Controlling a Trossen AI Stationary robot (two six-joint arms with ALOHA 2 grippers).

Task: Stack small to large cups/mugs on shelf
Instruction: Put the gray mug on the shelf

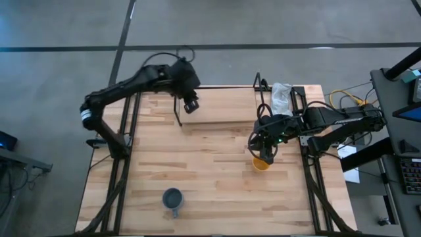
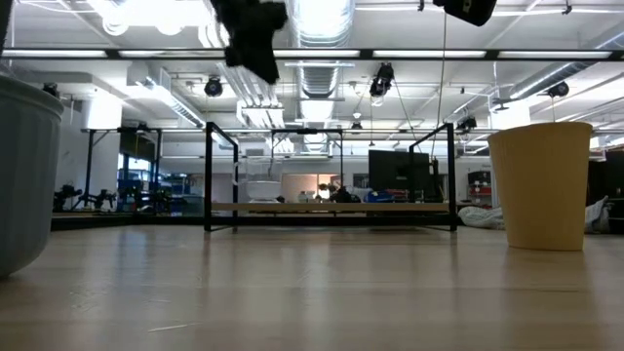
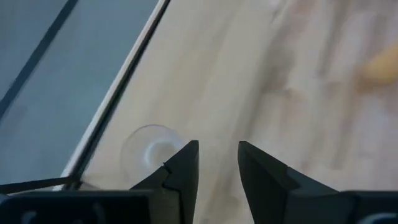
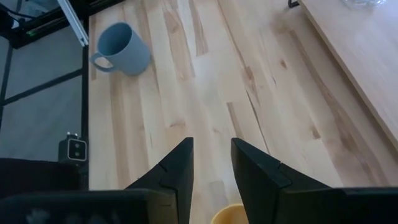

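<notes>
High view. Your left gripper [image 1: 191, 105] hangs over the left end of the shelf [image 1: 217, 113], the pale board along the table's far edge. Your right gripper [image 1: 265, 155] sits directly above the yellow cup [image 1: 262, 164], which stands on the tabletop [image 1: 210, 171] toward the right side, in front of the shelf. The grey-blue mug [image 1: 172, 199] stands alone near the front edge, well apart from both arms. A white cloth [image 1: 281, 96] lies by the shelf's right end.

Low view. Yellow cup [image 2: 542, 185] upright at right, nothing touching it. The mug [image 2: 23, 175] fills the left edge. The shelf [image 2: 331, 208] runs across the background between its black wire uprights. Part of one arm hangs from the top left, above the shelf's left end.

Left wrist view. Left fingers [image 3: 184, 168] parted with a clear gap, nothing between them. The clear glass cup [image 3: 151, 149] shows just past one finger, upright on pale wood beside a dark upright; blurred, so probably the shelf board, but you can't be sure from here.

Right wrist view. Right fingers [image 4: 180, 168] spread, nothing held. The yellow cup's rim [image 4: 229, 214] shows just below the gap. Mug [image 4: 122, 48] sits far across the table, handle pointing away from the shelf [image 4: 367, 62].
</notes>
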